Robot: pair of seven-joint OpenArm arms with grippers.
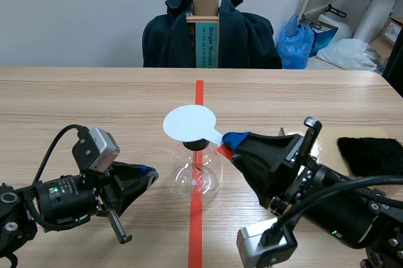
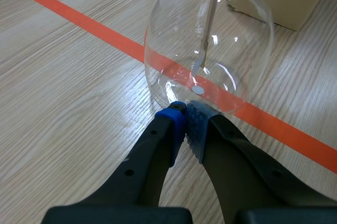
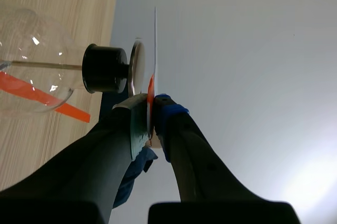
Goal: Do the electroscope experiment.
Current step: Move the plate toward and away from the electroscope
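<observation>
Scene view: on the pale wooden bench [image 1: 94, 98] stands one clear round glass flask [image 1: 196, 177], the electroscope, set on the orange-red tape line [image 1: 199, 92], likely so both arms reach it equally. One black stopper [image 1: 195, 145] plugs its neck. The right claw [image 1: 228, 142] is clamped on the handle of one flat white round plastic disc [image 1: 189, 123], holding it level just above the stopper. I judge this is the charged plate being presented to the top of the instrument. The left claw [image 1: 148, 172] sits low beside the flask with its fingers together, probably to steady the glass. One black furry cloth [image 1: 371, 155] lies well apart on the right side, presumably the rubbing pad.

Left wrist view: the left claw [image 2: 185, 119] is closed on nothing, its blue pads meeting right at the foot of the flask [image 2: 210, 50]. I cannot tell whether they touch it. One thin metal rod [image 2: 210, 13] hangs down inside the glass.

Right wrist view: the right claw [image 3: 151, 108] pinches the disc [image 3: 155, 40] by an orange-red tab [image 3: 151, 90]. The disc is edge-on here, just beside the one round metal plate [image 3: 136, 69] above the stopper [image 3: 105, 69]. Whether they touch is unclear.
</observation>
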